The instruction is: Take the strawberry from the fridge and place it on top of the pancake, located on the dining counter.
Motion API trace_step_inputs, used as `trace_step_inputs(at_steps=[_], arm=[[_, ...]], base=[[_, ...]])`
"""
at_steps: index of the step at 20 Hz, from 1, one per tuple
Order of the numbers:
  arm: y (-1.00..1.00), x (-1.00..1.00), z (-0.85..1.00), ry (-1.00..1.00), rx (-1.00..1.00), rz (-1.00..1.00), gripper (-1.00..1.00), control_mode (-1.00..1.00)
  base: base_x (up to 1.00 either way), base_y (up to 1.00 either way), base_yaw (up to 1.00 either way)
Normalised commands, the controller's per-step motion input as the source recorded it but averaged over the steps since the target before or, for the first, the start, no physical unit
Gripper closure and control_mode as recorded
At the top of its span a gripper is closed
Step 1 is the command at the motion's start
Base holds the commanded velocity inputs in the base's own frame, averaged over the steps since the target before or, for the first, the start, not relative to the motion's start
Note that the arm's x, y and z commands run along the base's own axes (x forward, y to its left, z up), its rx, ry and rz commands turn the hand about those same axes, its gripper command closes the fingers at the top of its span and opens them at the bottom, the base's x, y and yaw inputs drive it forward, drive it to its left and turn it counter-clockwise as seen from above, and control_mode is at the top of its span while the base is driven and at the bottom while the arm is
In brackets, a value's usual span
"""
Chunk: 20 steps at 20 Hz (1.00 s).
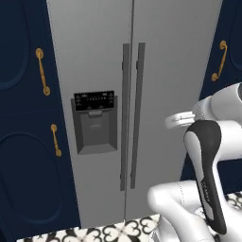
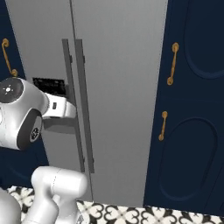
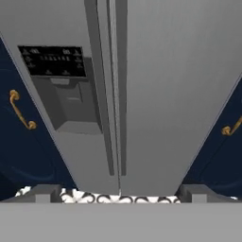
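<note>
Fridge closed, both doors shut, dark handles side by side at the centre seam, dispenser panel on the left door. Fingers spread wide, gripping nothing, well short of the doors. Navy cabinets either side, patterned floor below.

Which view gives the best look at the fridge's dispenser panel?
The left base view: the dispenser panel sits unobstructed on the left door of the fridge, display and recess both visible. The hand view shows it too, but foreshortened from above. In the right base view the arm covers most of it.
</note>
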Motion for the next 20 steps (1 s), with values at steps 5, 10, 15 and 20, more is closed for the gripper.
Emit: trace_step_inputs(at_steps=[5, 10, 15, 20], arm=[[0.00, 0.93, -0.03, 0.02, -0.01, 0.00, -1.00, -1.00], [0.22, 1.00, -0.41, 0.05, -0.01, 0.00, -1.00, -1.00], [0.26, 1.00, -0.34, 0.13, 0.00, -0.04, -1.00, -1.00], [0.00, 0.88, -0.02, 0.10, 0.00, -0.01, -1.00, -1.00]], base=[[0.00, 0.00, 0.00], [0.00, 0.00, 0.00], [0.00, 0.00, 0.00], [0.00, 0.00, 0.00]])
